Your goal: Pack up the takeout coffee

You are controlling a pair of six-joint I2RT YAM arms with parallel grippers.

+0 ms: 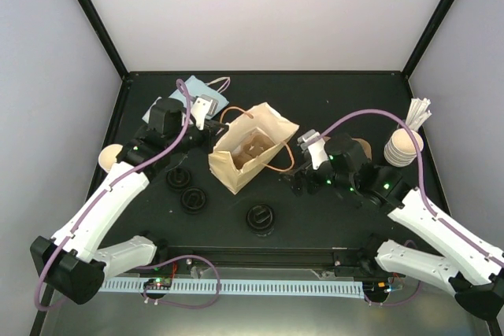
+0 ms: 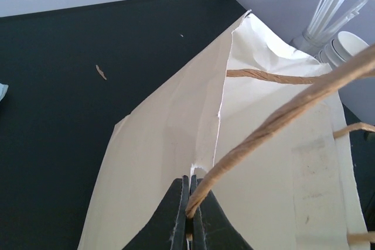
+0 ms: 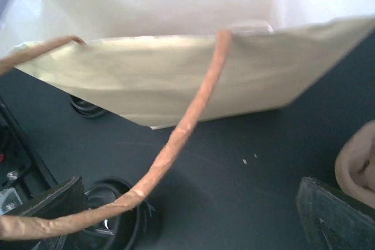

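1. The left arm reaches from its base at 7 o'clock toward 1 o'clock, then bends at the wrist toward the 9 o'clock side of the paper bag (image 1: pixel 253 147).
2. The left claw (image 2: pixel 188 218) is clenched on the paper bag's rim. Its two dark fingers are pressed together where a twisted handle (image 2: pixel 281 115) leaves the paper.
3. The right arm reaches from its base at 5 o'clock toward 10 o'clock, with its wrist raised well over the bench (image 1: pixel 331 108) just beside the bag's 4 o'clock corner.
4. The right claw (image 3: pixel 190 191) is released and grasps nothing, its fingers spread wide. A second handle (image 3: pixel 187 127) droops from the bag wall across the front of one finger.
5. The paper bag stands open-mouthed at the bench's centre, between the two claws.
6. The takeout coffee (image 1: pixel 109 156) sits at the bench's 9 o'clock edge, partly hidden by the left arm and well apart from the bag.
7. Three black lids (image 1: pixel 194 198) lie at 6 to 8 o'clock of the bag.
8. A stack of cups (image 1: pixel 403 147) and a separate holder of white sticks stand at the 3 o'clock edge.
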